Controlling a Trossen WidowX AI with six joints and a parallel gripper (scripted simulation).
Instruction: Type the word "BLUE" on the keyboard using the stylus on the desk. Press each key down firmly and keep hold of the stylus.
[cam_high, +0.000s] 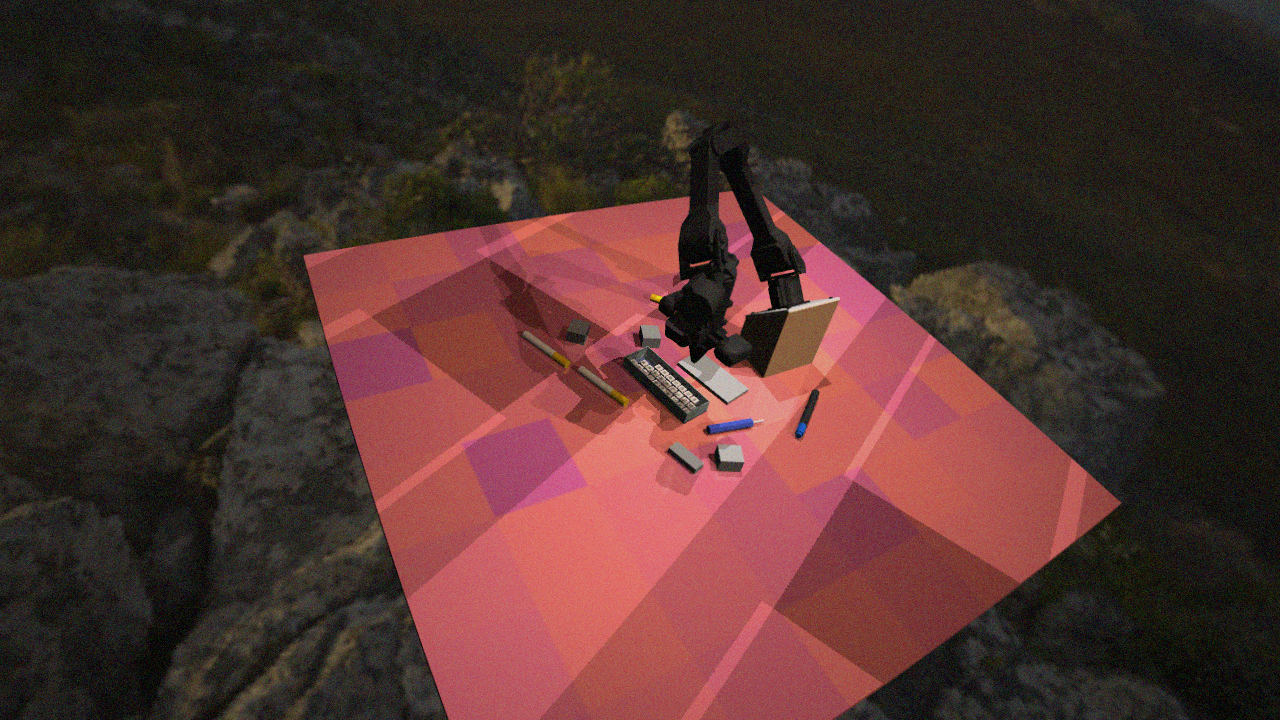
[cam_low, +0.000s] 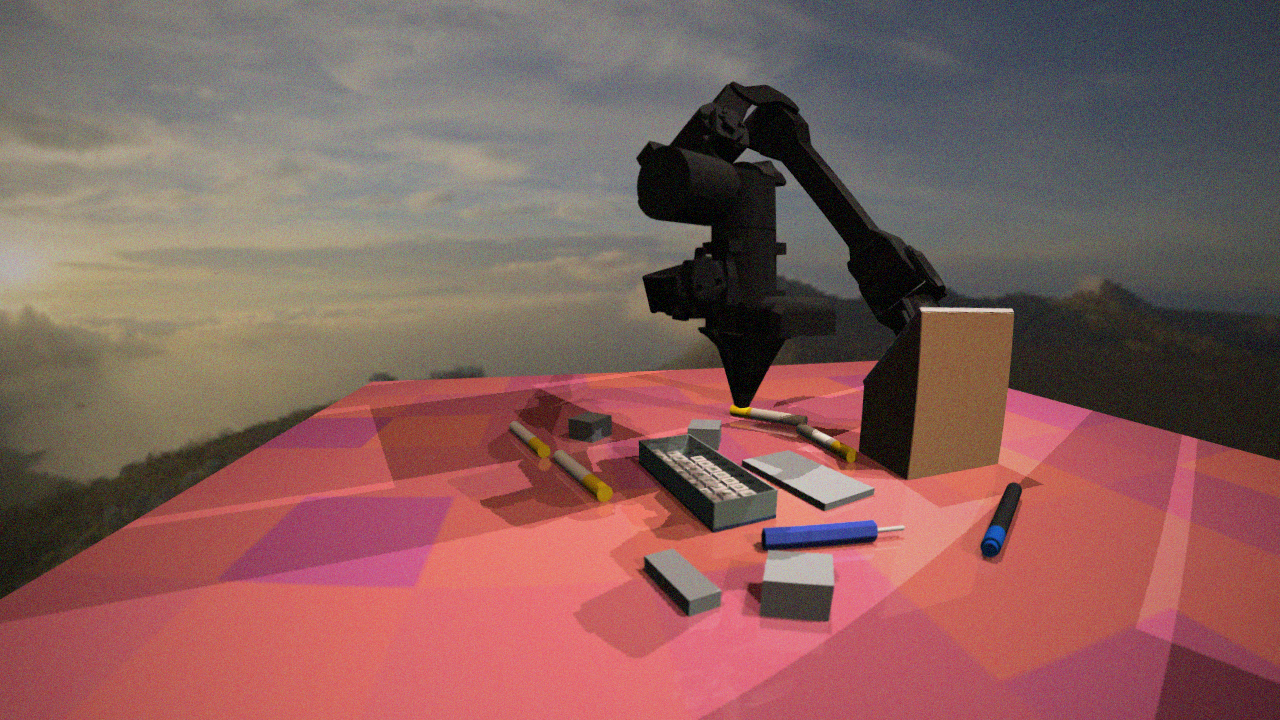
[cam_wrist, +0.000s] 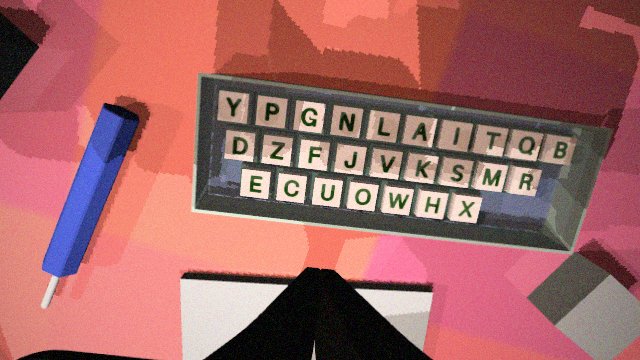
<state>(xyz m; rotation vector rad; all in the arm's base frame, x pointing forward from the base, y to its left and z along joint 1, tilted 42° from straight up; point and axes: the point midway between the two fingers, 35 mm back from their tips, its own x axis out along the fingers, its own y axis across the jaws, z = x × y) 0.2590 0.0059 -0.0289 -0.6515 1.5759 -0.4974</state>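
The stylus (cam_high: 731, 426) (cam_low: 819, 534) (cam_wrist: 87, 195), a blue six-sided barrel with a thin white tip, lies on the desk beside the keyboard's Y-D-E end. The keyboard (cam_high: 696, 412) (cam_low: 745, 512) (cam_wrist: 350, 219) is a dark grey-green tray with three rows of pale letter keys. B is at the far right of the top row in the wrist view, L mid-row, U and E in the bottom row. My gripper (cam_high: 698, 355) (cam_low: 742, 405) (cam_wrist: 317, 282) is shut and empty, pointing down above the desk, outside the keyboard's bottom-row side in the wrist view.
A flat white slab (cam_high: 716, 380) (cam_low: 810, 479) (cam_wrist: 215, 310) lies beside the keyboard. Several grey blocks and white-yellow sticks lie around. A black marker (cam_high: 808, 411) (cam_low: 1000, 519) with a blue end lies beyond the stylus. A tan upright block (cam_high: 799, 335) (cam_low: 962, 394) stands near the arm's base.
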